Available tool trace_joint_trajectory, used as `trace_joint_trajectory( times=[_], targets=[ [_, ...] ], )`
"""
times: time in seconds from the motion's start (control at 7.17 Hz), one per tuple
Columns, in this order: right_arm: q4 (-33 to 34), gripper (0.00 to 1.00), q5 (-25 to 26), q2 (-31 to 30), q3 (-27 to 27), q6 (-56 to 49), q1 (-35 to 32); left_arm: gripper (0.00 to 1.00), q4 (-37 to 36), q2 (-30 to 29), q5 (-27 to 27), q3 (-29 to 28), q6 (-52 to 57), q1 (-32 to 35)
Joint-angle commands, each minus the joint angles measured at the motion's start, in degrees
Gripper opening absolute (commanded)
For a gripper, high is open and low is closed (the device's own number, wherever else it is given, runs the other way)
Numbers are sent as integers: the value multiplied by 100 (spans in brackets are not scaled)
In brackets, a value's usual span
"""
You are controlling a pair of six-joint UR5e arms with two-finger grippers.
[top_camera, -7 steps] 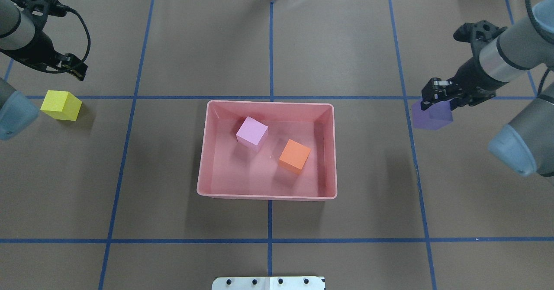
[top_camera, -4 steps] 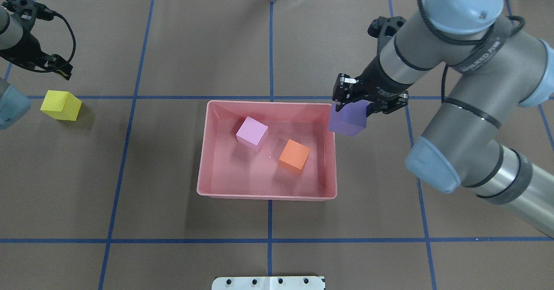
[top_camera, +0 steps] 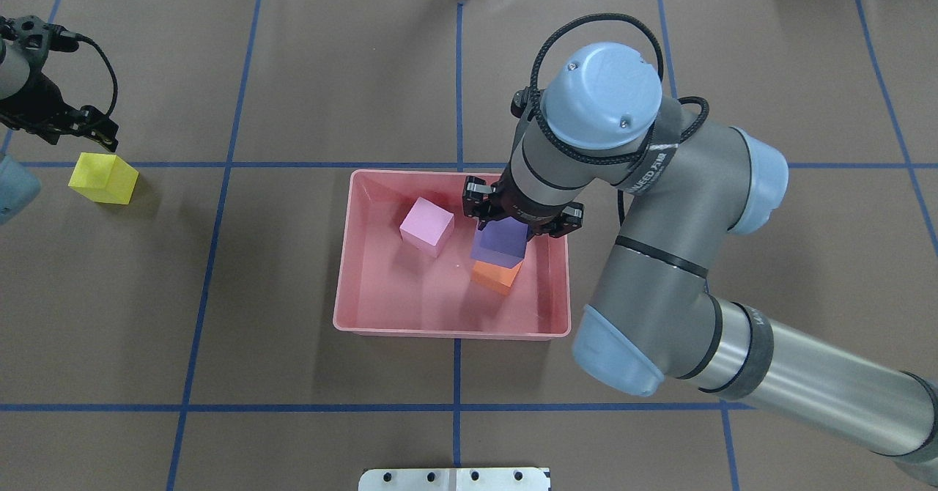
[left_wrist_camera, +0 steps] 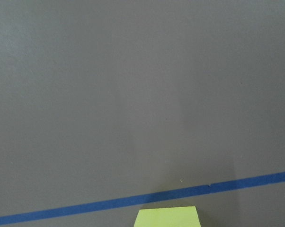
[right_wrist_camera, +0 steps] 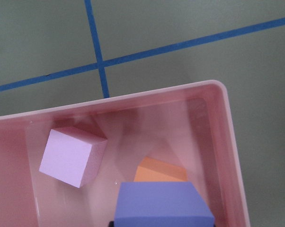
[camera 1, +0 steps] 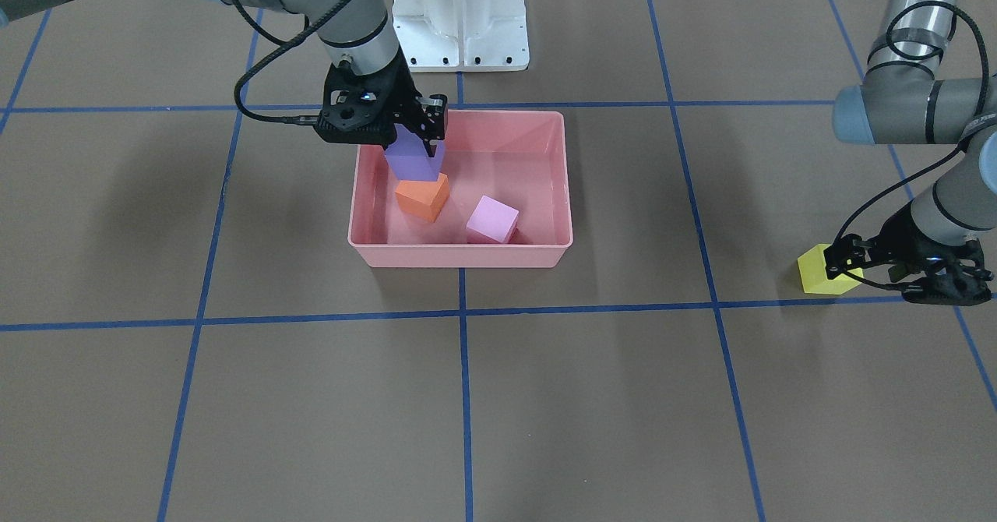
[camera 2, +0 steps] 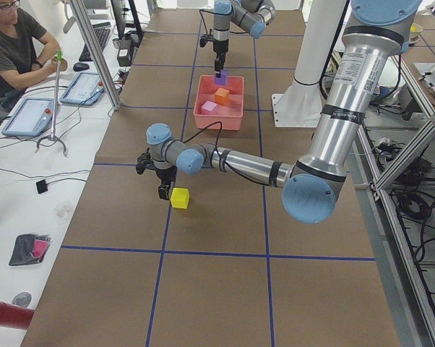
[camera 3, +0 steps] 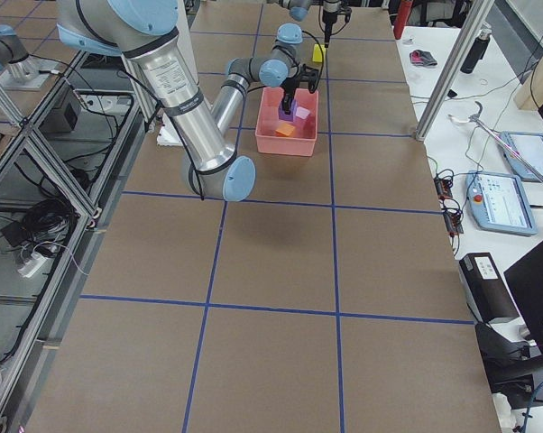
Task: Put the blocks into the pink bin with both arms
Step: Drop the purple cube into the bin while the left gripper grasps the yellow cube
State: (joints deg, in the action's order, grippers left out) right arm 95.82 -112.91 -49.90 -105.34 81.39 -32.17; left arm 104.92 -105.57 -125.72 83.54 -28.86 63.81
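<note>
The right gripper (top_camera: 522, 221) is clenching the dark purple block (top_camera: 500, 245) above the pink bin (top_camera: 381, 326), directly over the orange block (top_camera: 497, 277), with the pink-lilac block (top_camera: 426, 226) lying on the bin floor beside them. The left gripper (camera 1: 907, 275) is hanging empty, jaws spread, just beside the yellow block (camera 1: 814, 273), well apart from the bin on the robot's left. The front-facing view is showing purple raised above orange, while the left wrist view is catching only 1 edge of yellow.
</note>
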Motion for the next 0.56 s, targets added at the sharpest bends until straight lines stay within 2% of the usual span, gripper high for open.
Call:
trace_joint_trajectory(
  times=[0.0,0.28,0.42],
  targets=[
    [-28,0,303,384,460,175,350,100,169,89,-23,-153,-102,-35],
    [-325,0,427,560,907,368,561,100,169,71,-32,-189,-111,-53],
    [-702,0,637,561,1241,395,702,100,169,63,-32,-189,-111,-123]
  ],
)
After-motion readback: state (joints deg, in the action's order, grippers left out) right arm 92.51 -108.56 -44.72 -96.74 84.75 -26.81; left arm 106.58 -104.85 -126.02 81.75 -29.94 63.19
